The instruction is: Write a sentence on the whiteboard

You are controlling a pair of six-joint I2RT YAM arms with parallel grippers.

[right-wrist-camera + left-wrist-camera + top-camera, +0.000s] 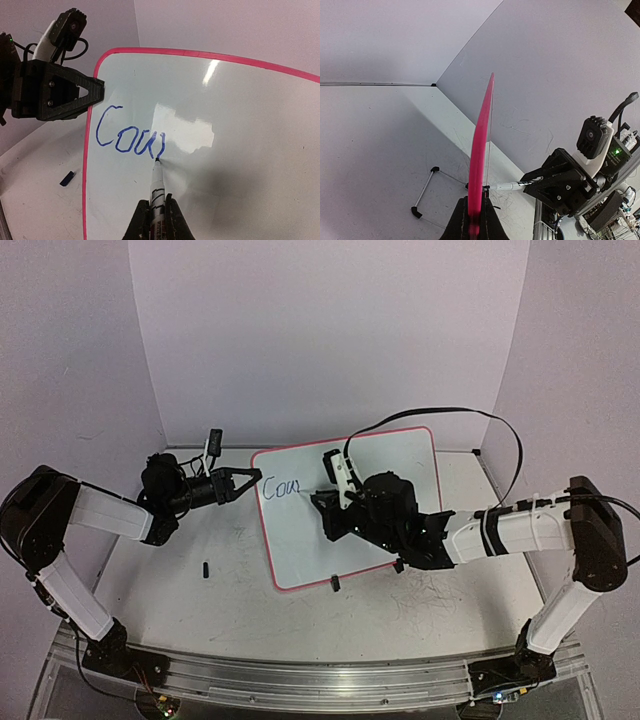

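Note:
The whiteboard [400,455], glossy white with a pink rim, lies tilted in the middle of the table. The sentence [280,488] reads "Cou" in blue, with a fresh stroke after it, near the board's left edge. My left gripper [255,478] is shut on that edge; in the left wrist view the pink rim [482,135] runs up from between its jaws [474,220]. My right gripper [156,220] is shut on a white marker [157,185]. The marker's tip touches the board [240,125] at the end of the writing [130,137].
A small dark cap [205,568] lies on the tabletop left of the board. Two black clip feet [335,584] sit on the board's near edge. White walls close the back and sides. A black cable [500,430] arcs over the right arm.

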